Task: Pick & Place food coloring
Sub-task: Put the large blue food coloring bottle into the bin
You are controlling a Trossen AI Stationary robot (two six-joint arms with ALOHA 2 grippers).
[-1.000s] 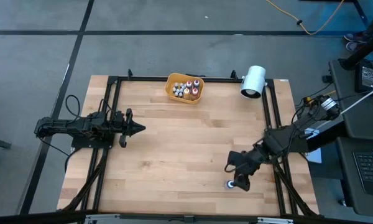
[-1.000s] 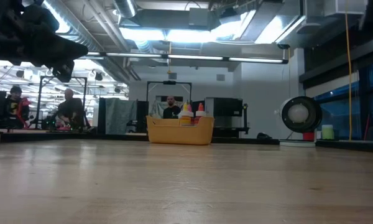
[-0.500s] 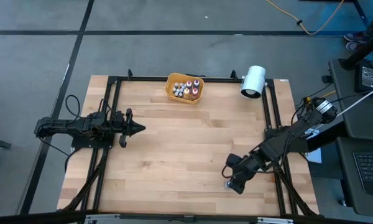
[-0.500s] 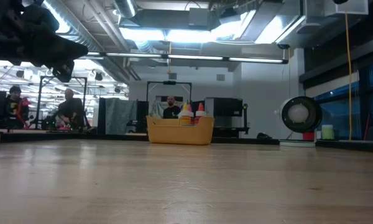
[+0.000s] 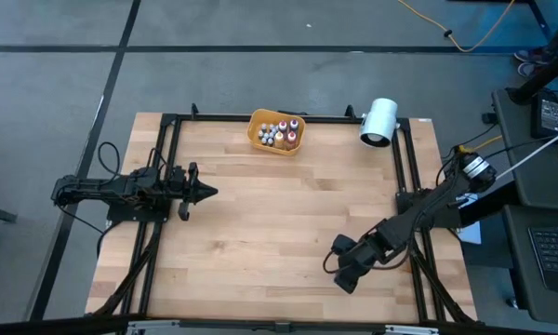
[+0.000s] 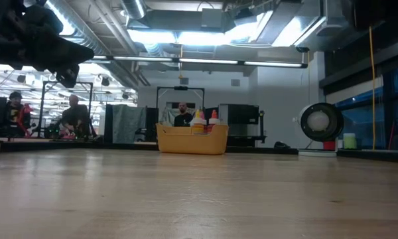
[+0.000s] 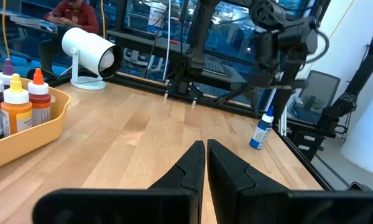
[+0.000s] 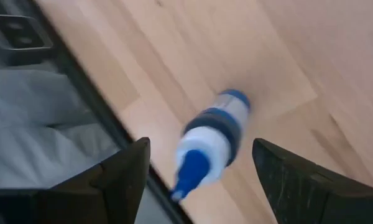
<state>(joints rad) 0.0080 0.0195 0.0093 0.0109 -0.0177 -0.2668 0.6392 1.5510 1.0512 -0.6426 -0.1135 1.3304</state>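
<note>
One small food coloring bottle (image 8: 212, 144) with a blue top stands upright on the table near the near right corner, also seen in the left wrist view as a bottle (image 7: 262, 129). My right gripper (image 8: 200, 144) hangs open above it, pointing down, a finger on either side and apart from it; in the high view this gripper (image 5: 346, 270) hides the bottle. Several more bottles (image 5: 279, 132) stand in the orange bowl (image 5: 260, 140) at the far edge. My left gripper (image 5: 205, 193) waits shut over the table's left part.
A big white cylinder (image 5: 379, 122) lies on a stand at the far right corner. Black frame rails (image 5: 411, 177) run along the table's sides; one rail (image 8: 81, 93) passes close by the bottle. People sit in the room beyond the table (image 6: 73, 113). Bare wood (image 5: 270, 214) lies mid-table.
My right gripper has moved toward the table's left, from beside the blue-topped bottle to over it. The bottle showed next to the gripper a second ago in the high view and is now covered by it. The bottle has stayed in place.
</note>
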